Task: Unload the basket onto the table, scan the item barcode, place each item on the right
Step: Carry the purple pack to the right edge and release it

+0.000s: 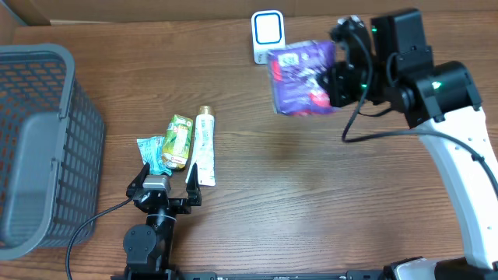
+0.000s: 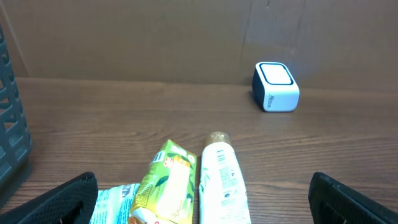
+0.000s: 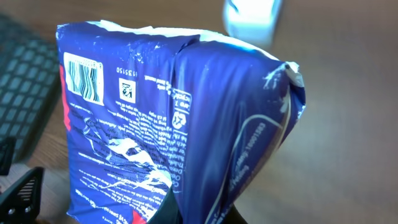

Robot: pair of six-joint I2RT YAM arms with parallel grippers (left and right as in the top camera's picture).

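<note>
1. The right gripper [image 1: 336, 81] is clenched on the right-hand edge of a purple bag [image 1: 300, 78]. It holds the bag up off the desk [image 1: 311, 194] just right of centre, near the far edge.
2. In the right wrist view the bag fills most of the frame. It is creased down the middle, and its barcode [image 3: 83, 77] sits in the upper left corner of the panel that faces the camera.
3. From overhead, the bag's top left corner overlaps the lower right edge of the white scanner [image 1: 267, 34]. The scanner stands close to the desk's far edge, against the cardboard wall [image 2: 124, 37]. Whether bag and scanner touch cannot be told.
4. Below and to the left of the bag, a wide stretch of bare wood runs across the middle of the desk to its near edge.
5. The left gripper [image 1: 166, 183] rests low at the near edge, left of centre, with its jaws released wide and nothing between them.
6. Just beyond its fingers [image 2: 59, 198] three items lie side by side:
   - a teal packet [image 1: 150, 152] on the left;
   - a green packet [image 1: 179, 141] in the middle, overlapping the teal one;
   - a white tube [image 1: 205, 148] on the right, its cap pointing toward the far edge.
7. A grey mesh basket [image 1: 47, 85] takes up the left edge of the desk, with a strip of open wood between it and the three items.
</note>
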